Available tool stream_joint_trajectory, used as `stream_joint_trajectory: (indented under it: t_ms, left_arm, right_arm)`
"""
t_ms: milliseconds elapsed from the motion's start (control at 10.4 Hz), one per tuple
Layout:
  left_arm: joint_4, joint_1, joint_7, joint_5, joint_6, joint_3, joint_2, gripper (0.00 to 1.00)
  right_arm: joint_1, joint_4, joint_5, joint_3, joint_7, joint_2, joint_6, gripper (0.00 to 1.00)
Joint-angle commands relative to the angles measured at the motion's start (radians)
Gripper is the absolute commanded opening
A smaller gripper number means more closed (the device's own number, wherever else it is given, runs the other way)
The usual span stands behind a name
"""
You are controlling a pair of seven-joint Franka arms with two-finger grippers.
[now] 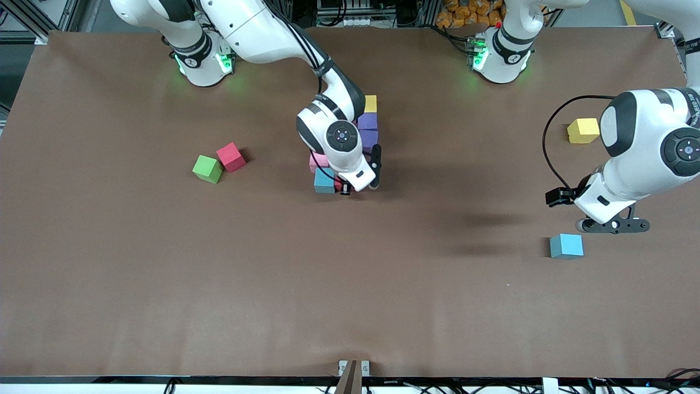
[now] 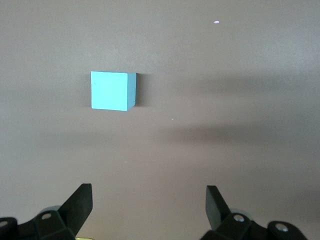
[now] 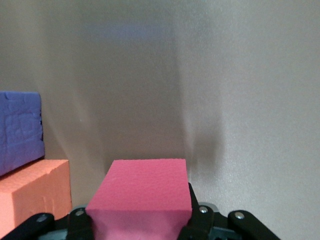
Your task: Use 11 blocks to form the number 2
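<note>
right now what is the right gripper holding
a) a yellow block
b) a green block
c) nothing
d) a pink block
d, the right wrist view shows the right gripper shut on a pink block, beside an orange block and a purple block.

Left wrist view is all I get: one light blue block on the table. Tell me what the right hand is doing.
Observer: The right hand grips a pink block, low beside an orange block in mid-table.
Operator: List the loose blocks near my arm.
Observer: Besides your light blue block, a yellow block lies farther from the front camera.
Operator: Now the right arm's end.
Observer: A red block sits beside a green cube there.
</note>
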Motion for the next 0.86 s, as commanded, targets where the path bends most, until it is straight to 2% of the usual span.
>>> stream_joint_trajectory:
  t_ms: [0, 767]
  left_arm:
    - [-0.022, 0.011, 0.029, -0.018, 0.015, -0.009, -0.020, 1.00]
    - [-0.016, 0.011, 0.052, -0.018, 0.018, -0.009, -0.006, 1.00]
  right_arm:
    - [0.003, -0.012, -0.038, -0.019, 0.021, -0.011, -0.039, 0.00]
    - [0.005, -0.015, -0.061, -0.019, 0.025, -0.008, -0.040, 0.00]
